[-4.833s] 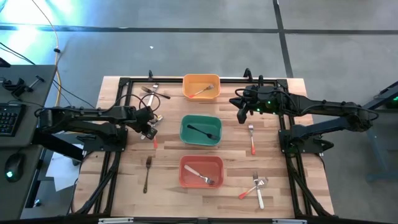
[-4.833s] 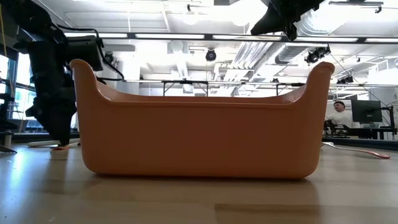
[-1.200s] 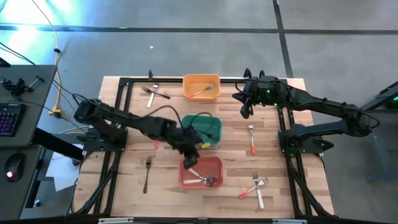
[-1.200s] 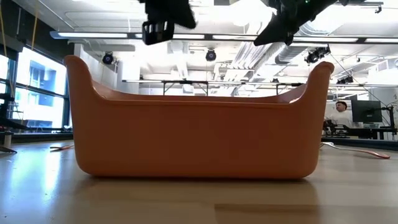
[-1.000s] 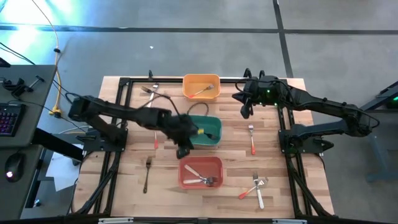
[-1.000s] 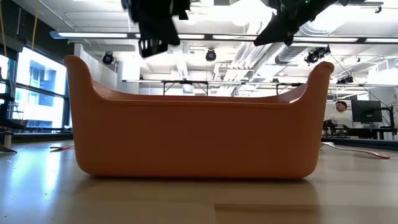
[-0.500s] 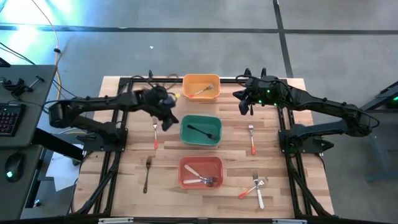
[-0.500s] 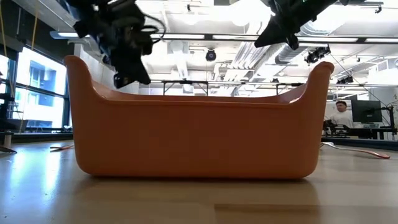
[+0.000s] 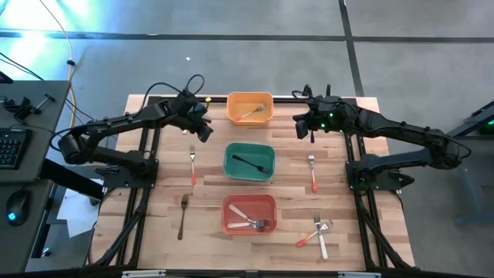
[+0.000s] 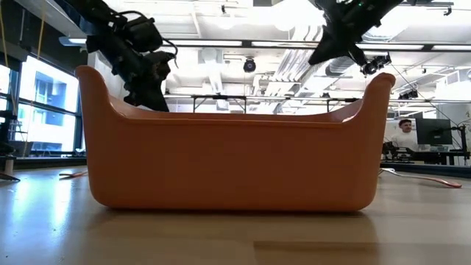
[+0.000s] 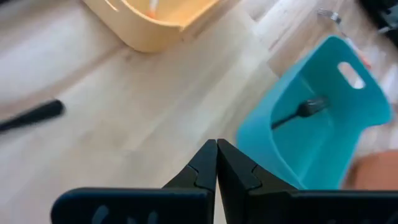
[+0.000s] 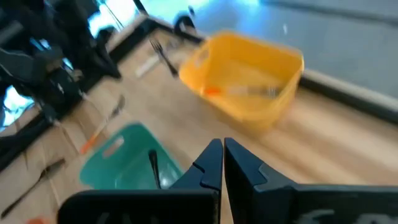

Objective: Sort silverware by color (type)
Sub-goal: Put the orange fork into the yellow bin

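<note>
1. High view. The left gripper (image 9: 202, 130) hangs at 9 o'clock of the orange bin (image 9: 249, 107); the right gripper (image 9: 302, 127) hangs at 3 o'clock of it. The green bin (image 9: 248, 162) holds a black fork (image 9: 248, 162); the red bin (image 9: 249, 213) holds two forks (image 9: 248, 222). A red-handled fork (image 9: 192, 164) lies at 9 o'clock of the green bin, another (image 9: 312, 171) at 3 o'clock.
2. Low view. The red bin's wall (image 10: 235, 162) fills the frame; both arms hang above (fingers unclear here).
3. Left wrist view. Fingers (image 11: 205, 168) pressed together, holding nothing.
4. Right wrist view. Fingers (image 12: 211, 163) closed, empty.
</note>
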### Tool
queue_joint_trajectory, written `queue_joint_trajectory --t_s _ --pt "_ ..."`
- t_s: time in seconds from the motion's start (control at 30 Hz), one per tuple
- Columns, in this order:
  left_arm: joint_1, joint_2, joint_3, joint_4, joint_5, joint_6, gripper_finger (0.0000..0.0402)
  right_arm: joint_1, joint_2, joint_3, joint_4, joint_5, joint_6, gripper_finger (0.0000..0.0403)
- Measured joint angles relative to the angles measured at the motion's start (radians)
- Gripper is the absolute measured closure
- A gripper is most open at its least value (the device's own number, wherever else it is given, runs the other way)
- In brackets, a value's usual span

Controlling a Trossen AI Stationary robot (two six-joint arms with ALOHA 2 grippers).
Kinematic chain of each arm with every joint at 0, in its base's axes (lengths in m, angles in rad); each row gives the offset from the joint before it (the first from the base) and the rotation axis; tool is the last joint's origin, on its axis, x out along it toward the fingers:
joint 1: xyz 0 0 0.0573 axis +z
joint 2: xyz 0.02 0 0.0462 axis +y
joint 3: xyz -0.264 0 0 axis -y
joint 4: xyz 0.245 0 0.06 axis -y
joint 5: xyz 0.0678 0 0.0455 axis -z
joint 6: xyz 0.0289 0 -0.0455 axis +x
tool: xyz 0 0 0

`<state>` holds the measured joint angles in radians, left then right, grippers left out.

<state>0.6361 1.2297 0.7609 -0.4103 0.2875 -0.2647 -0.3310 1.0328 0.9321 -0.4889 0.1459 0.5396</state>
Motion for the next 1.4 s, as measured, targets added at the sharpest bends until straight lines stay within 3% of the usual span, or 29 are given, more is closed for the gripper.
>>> queue_joint_trajectory --t_s 0.27,0.53,0.77,0.97,1.17,1.3,1.4 --pt "-0.002 0.0 0.0 0.124 -0.015 0.061 0.0401 0.113 0.0 0.0 -0.34 -0.004 0.266 0.0403" --pt "0.0 0.017 0.0 0.165 0.044 0.122 0.0401 0.338 0.014 0.0 -0.536 -0.037 0.571 0.0402" --pt "0.0 0.093 0.0 0.222 0.092 0.12 0.0401 0.567 0.105 0.0 -0.509 -0.122 0.822 0.0402" --pt "-0.003 0.136 -0.001 0.235 0.096 0.13 0.0401 0.762 0.212 0.0 -0.353 -0.22 1.015 0.0395" --pt "-0.001 0.137 -0.001 0.236 0.115 0.175 0.0401 0.909 0.313 0.0 -0.234 -0.316 0.977 0.0318" --pt "0.006 0.137 -0.001 0.237 0.15 0.181 0.0401 0.971 0.378 0.0 -0.21 -0.323 0.768 0.026" --pt "0.006 0.137 -0.001 0.236 0.15 0.179 0.0401 1.005 0.439 0.0 -0.197 -0.323 0.579 0.0238"
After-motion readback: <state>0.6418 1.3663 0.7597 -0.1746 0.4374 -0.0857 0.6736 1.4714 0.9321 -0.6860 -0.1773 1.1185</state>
